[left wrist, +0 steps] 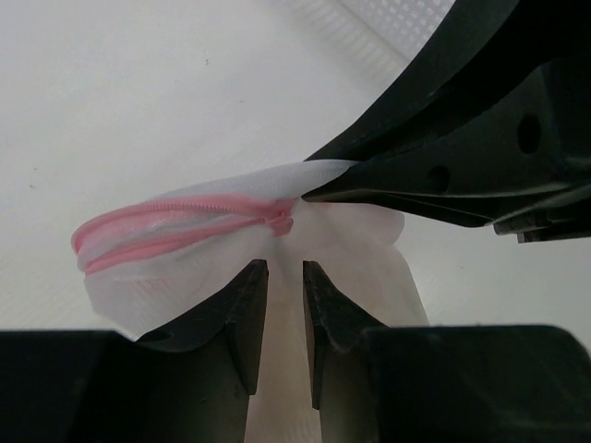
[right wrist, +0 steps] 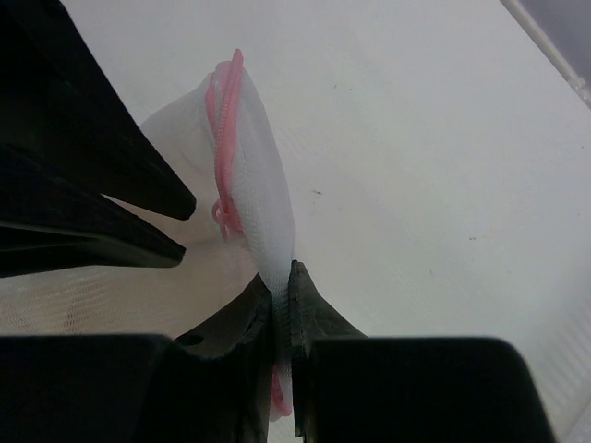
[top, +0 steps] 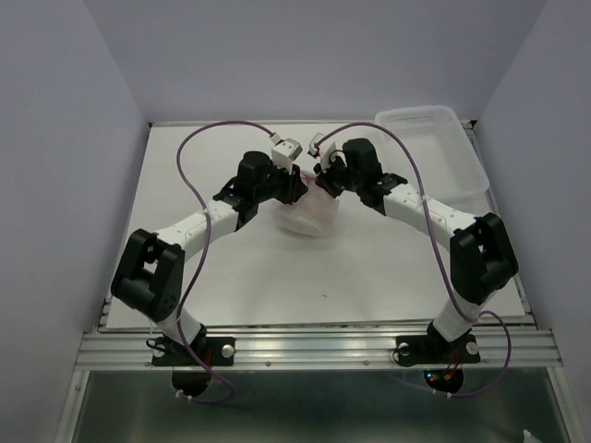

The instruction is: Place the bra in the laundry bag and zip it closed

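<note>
Top external view: the laundry bag (top: 309, 220) sits mid-tabletop (top: 277, 277), with both arms bent over it from either side. On the right wrist camera, the right claw (right wrist: 282, 277) is pressed tight on a fold of the white mesh, a firm pinch! The left claw (left wrist: 284, 269) hangs just above the bag, fingers slightly spread and gripping nothing. The pink zipper (left wrist: 185, 217) runs along the rim, its slider right by the right claw's pinch.

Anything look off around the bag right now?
Nothing is spilled or torn. One oddity: the laundry bag is bunched and pulled sideways where the right gripper pinches its edge, so the pink zipper bows instead of lying flat. The left gripper is slightly open near the zipper pull and holds nothing.
</note>
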Robot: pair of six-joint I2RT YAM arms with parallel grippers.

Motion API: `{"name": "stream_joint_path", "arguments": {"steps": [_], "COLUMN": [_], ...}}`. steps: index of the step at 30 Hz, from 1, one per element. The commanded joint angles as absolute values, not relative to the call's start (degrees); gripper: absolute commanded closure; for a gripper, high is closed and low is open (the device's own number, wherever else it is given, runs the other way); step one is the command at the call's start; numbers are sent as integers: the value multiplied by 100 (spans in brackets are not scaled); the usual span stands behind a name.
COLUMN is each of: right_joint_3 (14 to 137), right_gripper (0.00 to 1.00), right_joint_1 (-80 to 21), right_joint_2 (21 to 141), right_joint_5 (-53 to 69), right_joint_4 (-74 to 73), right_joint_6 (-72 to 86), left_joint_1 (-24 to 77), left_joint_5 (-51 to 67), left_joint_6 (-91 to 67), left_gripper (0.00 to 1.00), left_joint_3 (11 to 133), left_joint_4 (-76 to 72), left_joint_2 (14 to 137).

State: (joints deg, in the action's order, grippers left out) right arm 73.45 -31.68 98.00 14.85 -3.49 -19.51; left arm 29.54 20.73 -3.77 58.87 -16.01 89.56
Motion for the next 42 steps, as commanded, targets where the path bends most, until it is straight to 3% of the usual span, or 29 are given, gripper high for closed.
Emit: {"name": "stream_joint_path", "arguments": {"steps": [1,19,29,38,42], "right_joint_3": [7532,7497,7523,7532,7532], "right_gripper": [91,91,91,91,91], "right_joint_1": [-3199,-3199,-3199,-3199,-3199], "right_joint_2": [9694,9589,9615,9598,9606], "right_joint_5": [1661,1740,1811,1784,1767], "right_joint_4": [-272,-272,-299,-299,-299], "right_joint_6": [-1916,-1925,-1898,-1890,-1890], "left_joint_1": [2971,2944,2900,2900,2900], "left_joint_5": [2574,1741,2654,2663,2575], "left_joint_6": [-211,-35,130,149,149], "left_gripper": [66,61,62,88,90], "left_joint_3": [6275,6337,6556,6574,6469], "left_joint_4": [-2109,-1811,-2136,-2092,-2066], "left_joint_2": [9096,9044,9307,9299,9202]}}
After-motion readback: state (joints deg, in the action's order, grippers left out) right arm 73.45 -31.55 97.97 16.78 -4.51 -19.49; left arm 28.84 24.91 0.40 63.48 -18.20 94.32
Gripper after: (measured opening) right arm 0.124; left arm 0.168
